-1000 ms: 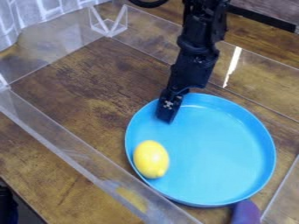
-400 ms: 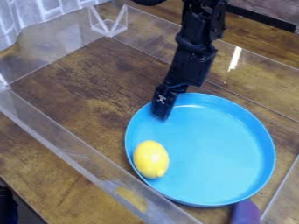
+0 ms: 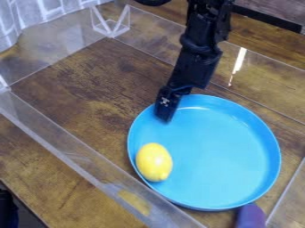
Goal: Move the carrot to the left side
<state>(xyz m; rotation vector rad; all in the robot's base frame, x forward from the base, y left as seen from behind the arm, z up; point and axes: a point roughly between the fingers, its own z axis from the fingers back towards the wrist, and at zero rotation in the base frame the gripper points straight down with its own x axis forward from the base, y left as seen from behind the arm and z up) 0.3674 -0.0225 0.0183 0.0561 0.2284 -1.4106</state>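
Note:
The carrot (image 3: 154, 161) is a small smooth yellow oval lying on the near-left part of the round blue plate (image 3: 238, 147). My gripper (image 3: 167, 107) is black and points steeply down at the plate's far-left rim, well beyond the carrot and apart from it. Its jaws stand open with nothing between them. The dark arm rises from it toward the top of the view.
The plate rests on a dark wooden table (image 3: 107, 80). A clear plastic wall (image 3: 60, 147) runs along the left and front. A clear plastic piece (image 3: 111, 20) stands at the back left. A purple thing (image 3: 252, 216) shows at the bottom right edge.
The wrist has rolled slightly, so the fingertips sit a touch further left at the plate's rim. The carrot and plate have not moved.

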